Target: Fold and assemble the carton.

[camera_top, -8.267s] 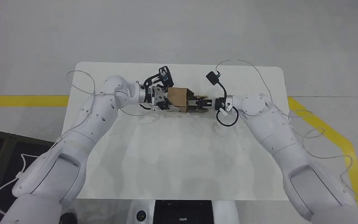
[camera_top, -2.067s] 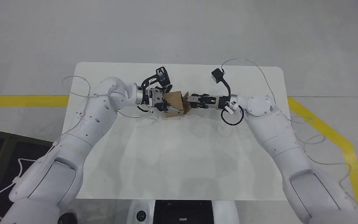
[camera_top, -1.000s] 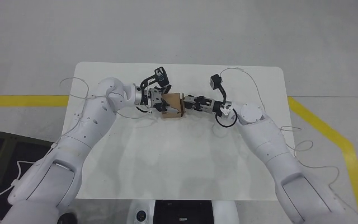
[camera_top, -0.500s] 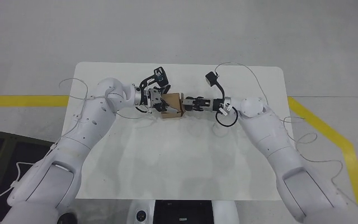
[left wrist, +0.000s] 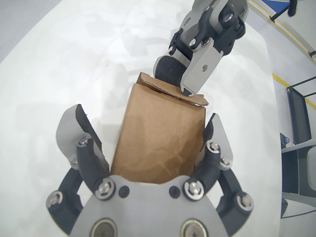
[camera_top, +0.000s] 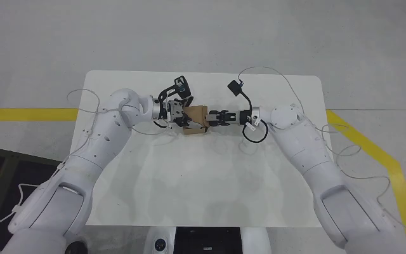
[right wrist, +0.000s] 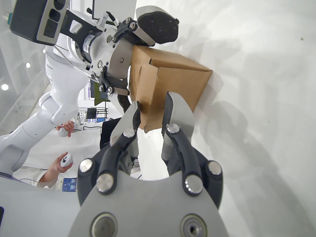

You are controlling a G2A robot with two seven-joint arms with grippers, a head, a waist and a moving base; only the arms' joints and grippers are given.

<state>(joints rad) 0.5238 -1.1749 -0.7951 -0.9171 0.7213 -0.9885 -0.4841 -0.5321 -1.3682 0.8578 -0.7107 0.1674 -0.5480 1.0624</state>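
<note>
- Closest in, the left gripper [left wrist: 145,114] sits wide open astride the carton [left wrist: 160,134]. One finger is against a side wall and the other stands clear, so it's bracing, not clamping.
- The carton lies on the white table [camera_top: 190,184], out in the far half, squarely between the two arms. Its body is already squared up into a box shape.
- At its far end, the right gripper [left wrist: 179,85] is nearly closed, nipping the edge of the end flap [left wrist: 170,91].
- So we're on the end closure, I'd say. Next, that flap needs swinging across and tucking in, while the left gripper steadies the box against the push.
</note>
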